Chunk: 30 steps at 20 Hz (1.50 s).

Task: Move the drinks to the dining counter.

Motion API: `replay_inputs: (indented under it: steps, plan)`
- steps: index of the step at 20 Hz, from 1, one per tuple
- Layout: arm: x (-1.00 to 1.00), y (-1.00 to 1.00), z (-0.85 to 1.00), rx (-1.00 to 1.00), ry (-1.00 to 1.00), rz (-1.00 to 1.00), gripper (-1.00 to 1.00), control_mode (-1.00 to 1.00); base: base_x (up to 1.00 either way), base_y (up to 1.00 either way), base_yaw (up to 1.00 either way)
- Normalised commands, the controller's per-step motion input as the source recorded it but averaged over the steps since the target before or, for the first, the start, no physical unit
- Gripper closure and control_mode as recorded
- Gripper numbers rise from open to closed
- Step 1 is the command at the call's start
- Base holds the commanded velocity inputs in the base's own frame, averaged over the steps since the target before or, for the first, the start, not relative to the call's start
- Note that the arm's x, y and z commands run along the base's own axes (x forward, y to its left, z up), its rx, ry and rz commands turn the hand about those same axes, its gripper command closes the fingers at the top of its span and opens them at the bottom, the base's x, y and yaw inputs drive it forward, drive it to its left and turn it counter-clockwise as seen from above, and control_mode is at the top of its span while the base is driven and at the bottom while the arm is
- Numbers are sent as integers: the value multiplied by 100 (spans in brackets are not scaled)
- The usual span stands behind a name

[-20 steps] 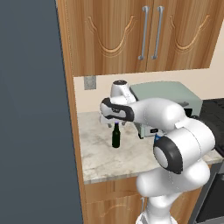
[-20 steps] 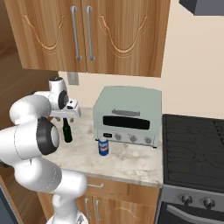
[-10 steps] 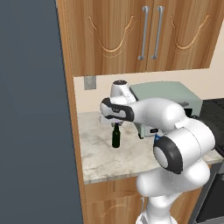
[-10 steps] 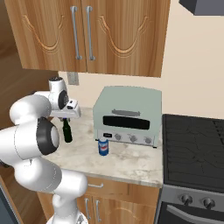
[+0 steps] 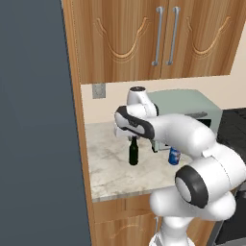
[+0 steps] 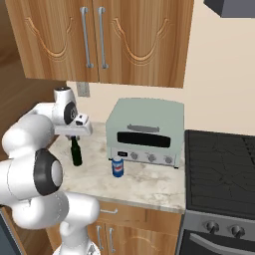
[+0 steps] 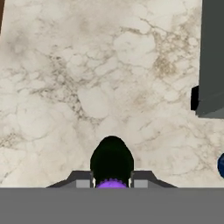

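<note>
Grasping stage on the first drink: jaws of the gripper clenched around the neck of the dark bottle, just under its purple cap, bottle standing upright on the marble desk left of the toaster oven. Blue soda can waiting near the oven's front. Next, presumably: lift straight up, clear the oven, then carry to the dining counter.

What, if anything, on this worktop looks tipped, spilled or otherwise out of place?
Nothing stands out. The bottle stands upright on the marble worktop, the end effector shut on its neck; the can stands upright before the toaster oven. No spill shows.
</note>
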Motion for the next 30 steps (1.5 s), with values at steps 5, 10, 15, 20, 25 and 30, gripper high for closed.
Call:
replay_inputs:
  steps: [5, 10, 15, 20, 25, 30]
  plan:
    - [-72, -50, 19, 0, -1, 0, 100, -100, 0, 0, 0]
    - [-42, -32, 32, 0, 0, 0, 100, -100, 0, 0, 0]
    - [-4, -1, 35, 0, 0, 0, 100, -100, 0, 0, 0]
    - [0, -1, 28, 0, 0, 0, 100, -100, 0, 0, 0]
    - [0, -1, 6, 0, 0, 0, 100, -100, 0, 0, 0]
    - [0, 0, 1, 0, 0, 0, 100, -100, 0, 0, 0]
